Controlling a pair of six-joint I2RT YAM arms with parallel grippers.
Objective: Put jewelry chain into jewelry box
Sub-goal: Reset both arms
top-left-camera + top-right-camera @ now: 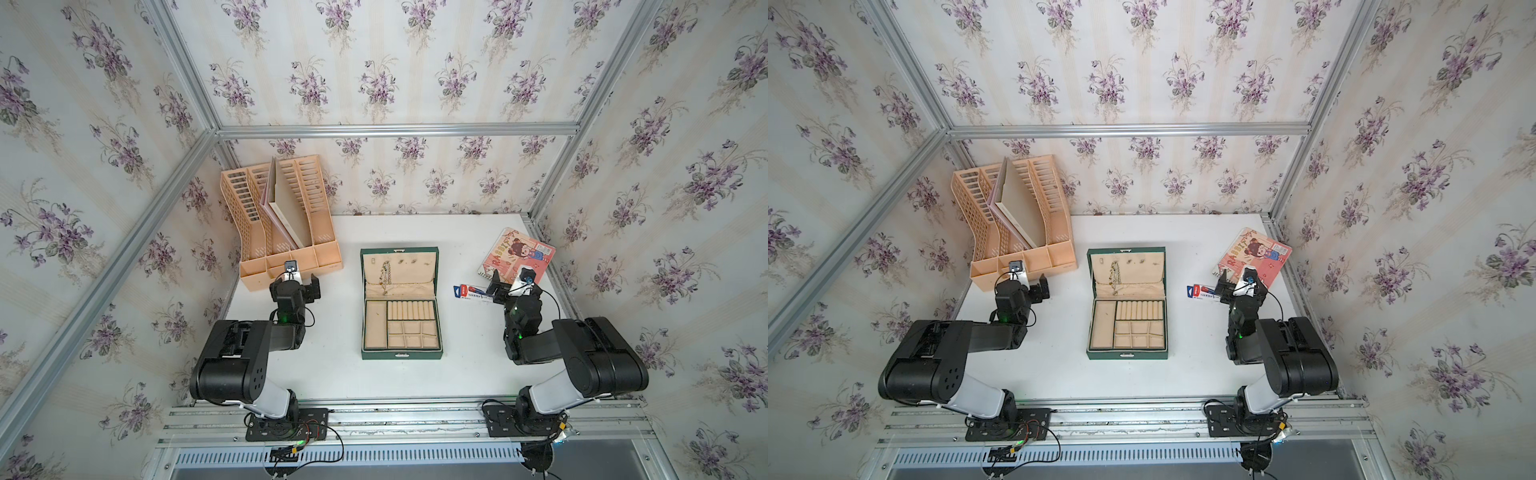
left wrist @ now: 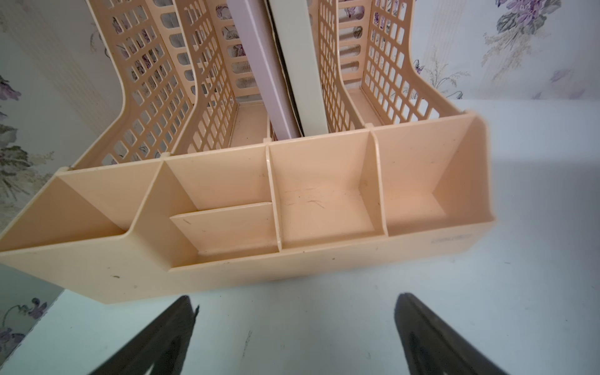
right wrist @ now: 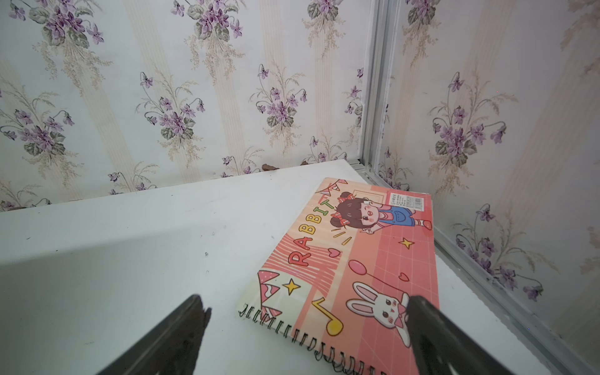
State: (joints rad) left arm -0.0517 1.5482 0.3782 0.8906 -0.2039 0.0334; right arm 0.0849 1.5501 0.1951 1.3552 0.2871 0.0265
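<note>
In the middle of the white bench [image 1: 332, 374] the jewelry box [image 1: 401, 355] lies wide open, its dark green lid folded back toward the far wall and its beige trays facing up. The jewelry chain [image 1: 385, 277] is inside the box already. It lies on the lining of the lid, toward the left side, running from near the top of the lid down to the gathered pocket edge by the hinge. Both top views show it there [image 1: 1115, 276], thin and pale gold against the beige. The ring rolls and the small divided compartments of the base hold nothing that can be made out.

The left gripper [image 1: 296, 282] sits well apart from the box, just in front of the peach file organizer [image 1: 324, 253]. Its jaws are spread wide and hold nothing — the left wrist view shows bare bench between them [image 2: 295, 302] and the organizer's front compartments [image 2: 324, 259] beyond. Two flat books [image 1: 286, 212] lean in one of the organizer's slots.

The right gripper [image 1: 515, 283] is on the other side of the box, also well clear of it, jaws released and holding nothing [image 3: 306, 302]. One jaw sits over the near corner of a pink spiral notebook [image 3: 357, 253] — above it, not touching. A small red, white and blue packet [image 1: 471, 291] lies on the bench between this gripper and the box.
</note>
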